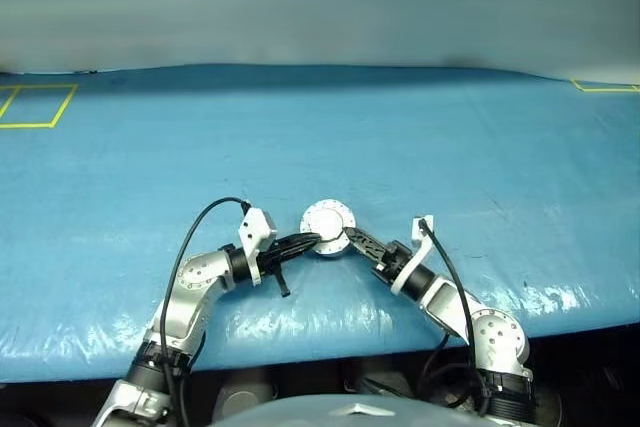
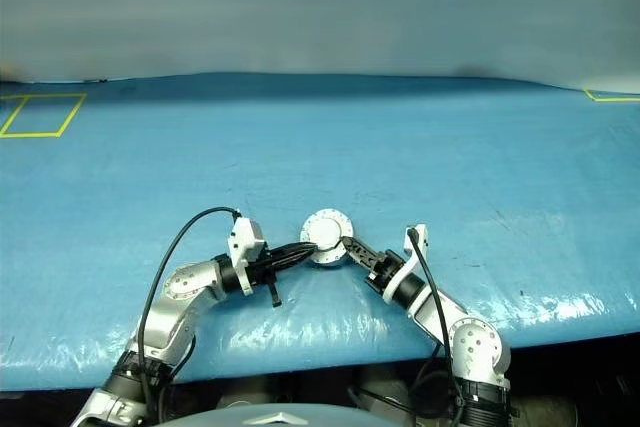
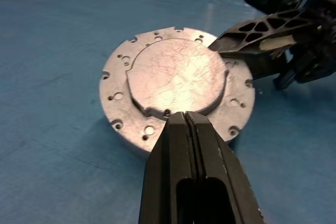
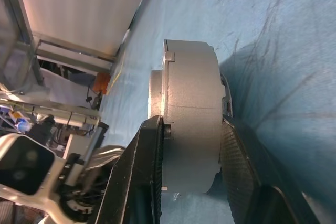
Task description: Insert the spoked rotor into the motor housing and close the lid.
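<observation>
Presently, lower centre of the frame: motor housing (image 1: pixel 328 220), lid (image 3: pixel 176 80) closed. Rigid, weighty, smooth metal; best gripped across the flat faces. Right gripper (image 4: pixel 189 177) clamps it so; left gripper (image 3: pixel 189 121), fingers together, touches the lid.

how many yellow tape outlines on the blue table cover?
2. One yellow tape rectangle at the far left corner of the blue table cover; one yellow tape corner at the far right edge, cut off by the frame. More may lie outside view.

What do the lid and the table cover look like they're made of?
The lid: probably bare machined metal, perhaps aluminium; matte silver-grey, fine scratches, small drilled holes around its rim. The table cover: likely plastic sheeting; blue, with wrinkles and glossy glare near the front edge.
</observation>
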Robot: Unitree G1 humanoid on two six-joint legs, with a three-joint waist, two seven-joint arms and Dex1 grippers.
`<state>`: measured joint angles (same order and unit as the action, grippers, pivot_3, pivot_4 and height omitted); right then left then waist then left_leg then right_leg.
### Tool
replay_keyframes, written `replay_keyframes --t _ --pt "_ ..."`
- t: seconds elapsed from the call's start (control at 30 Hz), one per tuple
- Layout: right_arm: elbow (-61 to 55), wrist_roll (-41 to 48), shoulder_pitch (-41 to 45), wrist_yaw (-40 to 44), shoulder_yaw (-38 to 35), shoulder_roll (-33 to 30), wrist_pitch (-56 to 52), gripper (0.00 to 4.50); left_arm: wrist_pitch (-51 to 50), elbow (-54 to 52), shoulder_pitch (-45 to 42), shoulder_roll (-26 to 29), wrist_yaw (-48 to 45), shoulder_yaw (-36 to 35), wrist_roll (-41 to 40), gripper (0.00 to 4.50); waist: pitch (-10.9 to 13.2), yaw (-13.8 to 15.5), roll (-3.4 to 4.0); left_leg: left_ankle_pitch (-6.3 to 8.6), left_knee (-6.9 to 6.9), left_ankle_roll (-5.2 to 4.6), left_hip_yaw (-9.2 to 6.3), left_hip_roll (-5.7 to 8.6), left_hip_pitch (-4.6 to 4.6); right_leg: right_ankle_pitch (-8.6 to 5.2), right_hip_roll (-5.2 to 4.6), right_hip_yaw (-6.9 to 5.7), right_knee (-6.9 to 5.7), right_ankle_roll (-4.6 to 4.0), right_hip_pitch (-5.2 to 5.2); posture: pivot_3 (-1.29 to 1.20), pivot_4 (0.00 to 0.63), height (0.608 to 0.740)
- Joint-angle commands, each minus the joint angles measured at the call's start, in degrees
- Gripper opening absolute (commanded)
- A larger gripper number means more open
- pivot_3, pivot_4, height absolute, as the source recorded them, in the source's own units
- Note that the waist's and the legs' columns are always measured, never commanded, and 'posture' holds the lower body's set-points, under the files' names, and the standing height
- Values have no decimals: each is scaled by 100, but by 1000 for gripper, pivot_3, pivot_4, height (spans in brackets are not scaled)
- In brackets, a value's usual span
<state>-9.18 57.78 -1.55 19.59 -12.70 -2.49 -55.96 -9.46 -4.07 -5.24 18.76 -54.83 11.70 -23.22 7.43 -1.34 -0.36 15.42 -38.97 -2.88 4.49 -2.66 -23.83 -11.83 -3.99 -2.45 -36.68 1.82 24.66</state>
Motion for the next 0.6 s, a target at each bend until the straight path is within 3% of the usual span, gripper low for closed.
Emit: replay_keyframes --t 0.03,0.3,0.43,0.53,0.6 --pt "149 224 -25 -153 50 134 -222 1172 -409 -455 -10 262 -76 -325 -396 0 2 -20 7 0 5 0 0 0 4 -2 8 2 0 -2 -2 0 150 740" --pt "-164 1160 426 -286 -61 557 -256 1172 -539 -626 418 86 471 -1068 -871 0 68 -19 13 -1 12 1 0 -1 0 -17 45 9 -2 18 2 0 150 740" --pt "-263 1423 838 -460 21 799 -230 1172 -969 -720 784 3 619 -1462 -1502 0 96 -21 12 -1 12 1 0 0 -9 -11 45 11 0 17 9 0 150 740" --pt "-300 1580 1076 -556 67 845 -243 1172 -1098 -712 974 -4 708 -1748 -1759 614 97 13 11 -1 12 2 -3 6 -15 -7 43 11 2 16 8 0 150 740" --pt "-288 1656 1202 -585 91 819 -257 1172 -1188 -762 1060 -62 738 -2080 -2179 1254 100 22 11 -1 12 2 -6 9 -18 -8 43 11 4 18 7 0 150 740"
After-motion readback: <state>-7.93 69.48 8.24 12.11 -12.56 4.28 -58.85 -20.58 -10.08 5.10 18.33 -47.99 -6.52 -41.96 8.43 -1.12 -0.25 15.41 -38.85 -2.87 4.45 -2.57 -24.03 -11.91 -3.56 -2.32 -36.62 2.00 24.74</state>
